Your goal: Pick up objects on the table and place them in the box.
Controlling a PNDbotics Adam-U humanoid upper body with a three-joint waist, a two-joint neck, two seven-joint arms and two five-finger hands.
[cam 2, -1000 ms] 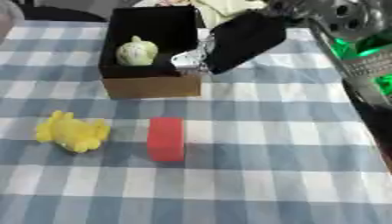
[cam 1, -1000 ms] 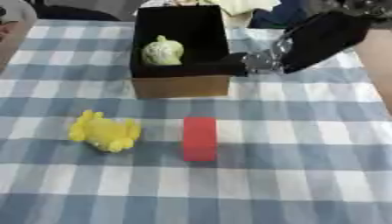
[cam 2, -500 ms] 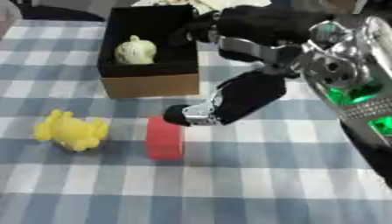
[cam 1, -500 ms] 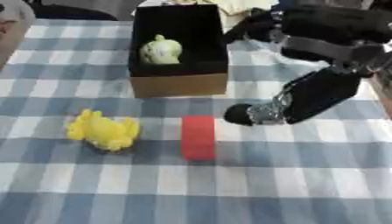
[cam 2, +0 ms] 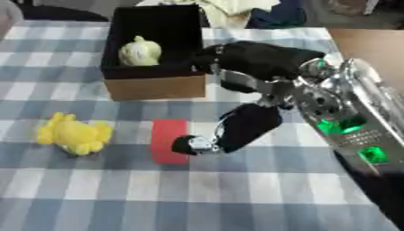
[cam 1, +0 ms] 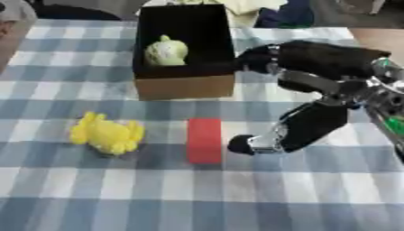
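**Red block next, right hand coming down toward it**

Red against the blue-checked tablecloth [cam 1: 331, 189], the block [cam 1: 204, 140] lies flat below the cardboard box [cam 1: 186, 85], between the yellow toy [cam 1: 107, 134] and my right hand [cam 1: 304, 131]. I bring that hand down from above, fingertips still well above the block — I judge it is reaching for a side grasp. It holds nothing; whether the fingers are spread or curled, I cannot tell. A pale green toy [cam 1: 167, 52] already sits in the box. No writing is legible.

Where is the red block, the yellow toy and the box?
red block [cam 1: 204, 140]: left eye view, middle of its top.
yellow toy [cam 1: 107, 134]: left eye view, its body.
box [cam 1: 186, 86]: left eye view, front wall.
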